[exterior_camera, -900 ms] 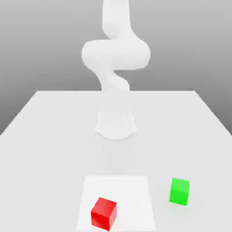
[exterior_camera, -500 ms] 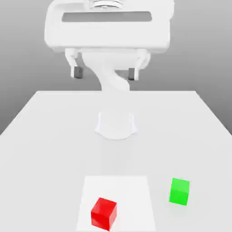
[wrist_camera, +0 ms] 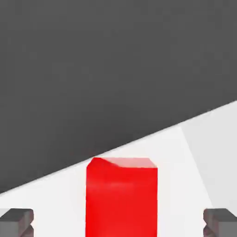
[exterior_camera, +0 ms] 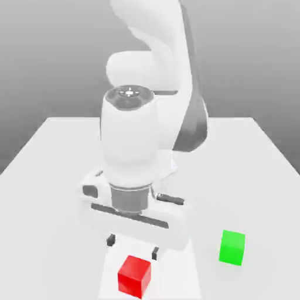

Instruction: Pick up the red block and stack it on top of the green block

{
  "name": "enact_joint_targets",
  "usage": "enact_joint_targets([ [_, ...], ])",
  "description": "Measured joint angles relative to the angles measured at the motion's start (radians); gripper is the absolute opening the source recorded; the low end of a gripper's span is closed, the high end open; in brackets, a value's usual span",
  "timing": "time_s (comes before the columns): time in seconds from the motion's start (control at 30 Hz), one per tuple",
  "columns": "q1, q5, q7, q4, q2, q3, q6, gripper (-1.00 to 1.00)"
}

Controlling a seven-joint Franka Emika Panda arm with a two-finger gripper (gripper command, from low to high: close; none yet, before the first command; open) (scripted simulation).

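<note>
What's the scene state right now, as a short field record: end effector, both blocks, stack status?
end effector: open, fingers spread, above and just behind the red block
red block: on the table, on a lighter square patch, not gripped; in the hand view it sits between the fingertips
green block: on the table, toward the exterior view's right of the red block, apart from it
stack: not yet done

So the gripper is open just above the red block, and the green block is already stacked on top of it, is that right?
Not quite. The gripper is open just above the red block, but the green block is not stacked on it. The exterior view shows it resting on the table by itself, apart from the red block, toward the exterior view's right.
</note>
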Motion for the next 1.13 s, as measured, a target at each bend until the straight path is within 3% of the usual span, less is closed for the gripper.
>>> enact_joint_targets([
  [0.07, 0.007, -0.007, 0.006, 0.010, 0.073, -0.009, 0.060, 0.00],
  [0.1, 0.010, -0.009, 0.008, 0.013, 0.096, -0.012, 0.079, -1.00],
  [0.33, 0.008, -0.011, 0.009, 0.013, 0.095, -0.011, 0.080, -1.00],
  [0.5, 0.003, 0.009, -0.002, -0.012, -0.061, 0.005, -0.051, -1.00],
  [0.83, 0.319, 0.039, 0.327, -0.157, -0.271, 0.208, -0.115, -1.00],
  [0.9, 0.376, 0.015, 0.370, -0.165, -0.238, 0.197, -0.075, -1.00],
  [1.0, 0.357, -0.044, 0.421, -0.163, -0.142, 0.157, 0.017, -1.00],
  [1.03, 0.365, -0.065, 0.436, -0.162, -0.108, 0.144, 0.048, 1.00],
  [1.13, 0.365, -0.065, 0.436, -0.162, -0.108, 0.144, 0.048, 1.00],
])
